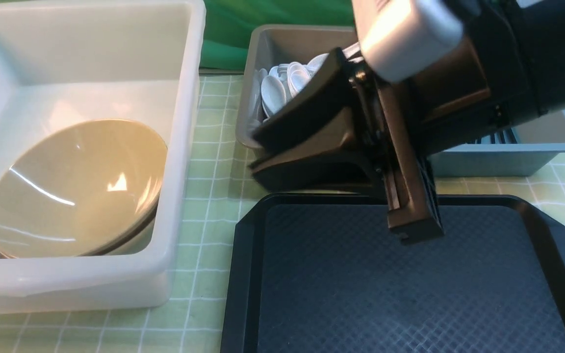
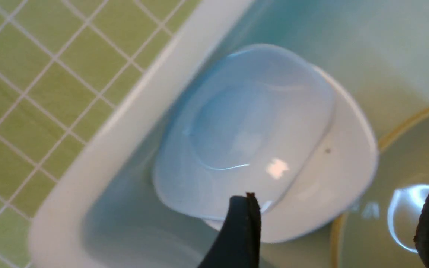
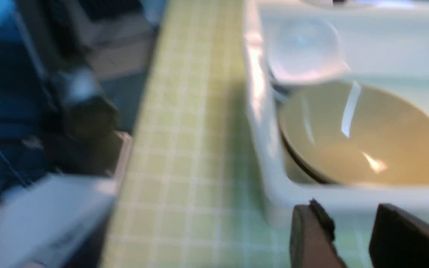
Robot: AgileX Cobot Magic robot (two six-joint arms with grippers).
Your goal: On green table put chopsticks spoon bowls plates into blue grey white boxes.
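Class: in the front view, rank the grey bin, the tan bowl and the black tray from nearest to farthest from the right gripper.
From the right gripper:
1. Black tray, just below its fingertips.
2. Grey bin, directly behind; close to the tray's rank, hard to separate.
3. Tan bowl, far left, inside the white tub.

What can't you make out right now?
- Blue plastic bin: contents mostly hidden by the right arm, front view.
- Small white shallow dishes: cut off by the left edge in front view.
- Left gripper: outside the front view.
- Right wrist view: blurred throughout.
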